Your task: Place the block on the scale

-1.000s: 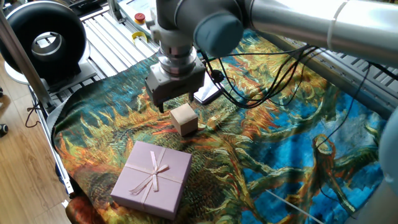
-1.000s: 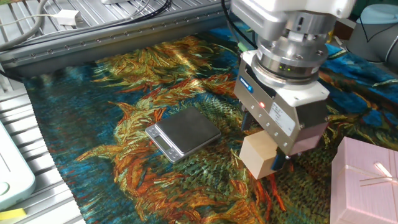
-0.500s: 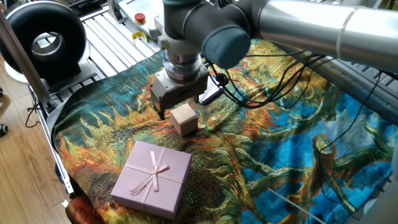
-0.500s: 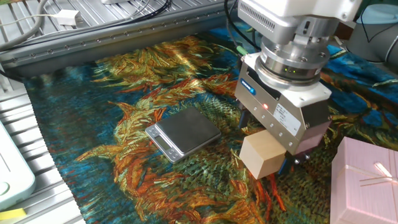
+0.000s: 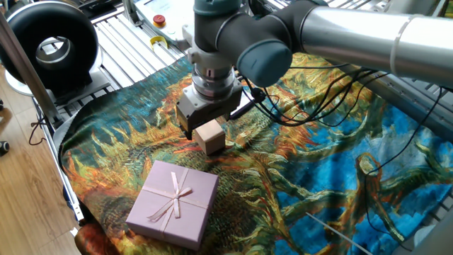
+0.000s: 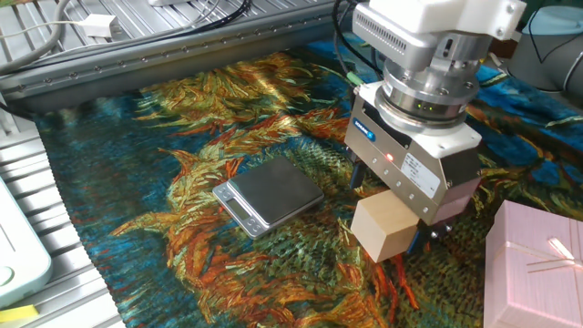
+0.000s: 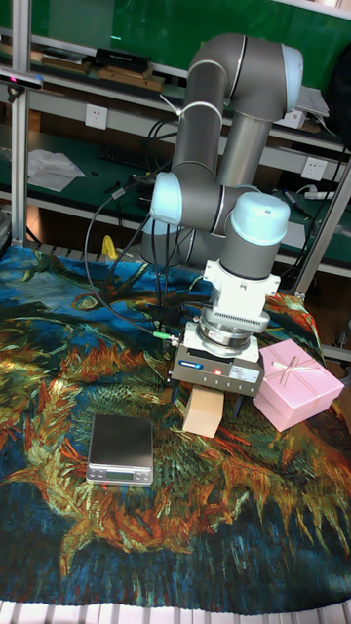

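Note:
The block (image 5: 211, 136) is a small tan cube resting on the patterned cloth. My gripper (image 5: 207, 127) has come down over it, open, with a finger on either side. In the other fixed view the block (image 6: 386, 230) sticks out below the gripper (image 6: 392, 211), and a dark finger (image 6: 359, 177) shows at its far side. The scale (image 6: 270, 195), a thin silver-topped slab, lies flat on the cloth to the block's left, apart from it. The tall fixed view shows the scale (image 7: 121, 448) left of the block (image 7: 204, 413) and gripper (image 7: 209, 398).
A pink gift box with ribbon (image 5: 173, 202) lies on the cloth near the block, on the side away from the scale (image 7: 298, 381). Black cables (image 5: 297, 106) trail over the cloth behind the arm. A metal slatted surface (image 6: 55, 273) borders the cloth.
The gripper has moved down onto the block, its fingers now beside the cube. The block, scale and pink box have not moved.

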You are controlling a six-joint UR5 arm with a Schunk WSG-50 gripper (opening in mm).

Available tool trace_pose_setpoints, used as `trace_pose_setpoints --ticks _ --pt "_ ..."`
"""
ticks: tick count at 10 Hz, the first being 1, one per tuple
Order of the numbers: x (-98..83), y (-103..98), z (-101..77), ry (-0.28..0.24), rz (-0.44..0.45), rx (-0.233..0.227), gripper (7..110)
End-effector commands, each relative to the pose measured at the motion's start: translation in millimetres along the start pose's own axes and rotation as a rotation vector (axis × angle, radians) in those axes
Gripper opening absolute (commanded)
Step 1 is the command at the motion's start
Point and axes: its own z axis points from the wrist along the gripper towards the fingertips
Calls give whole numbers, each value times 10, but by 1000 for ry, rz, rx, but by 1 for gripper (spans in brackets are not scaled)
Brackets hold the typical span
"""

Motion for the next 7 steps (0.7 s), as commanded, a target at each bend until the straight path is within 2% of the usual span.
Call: trace_pose_setpoints --ticks 1,4,6,7 --pt "12 29 68 -8 14 -14 110" --pt "-39 9 166 -28 16 -9 110" --pt "-63 4 171 -36 17 -8 110" --pt "-83 40 170 -44 26 -23 110"
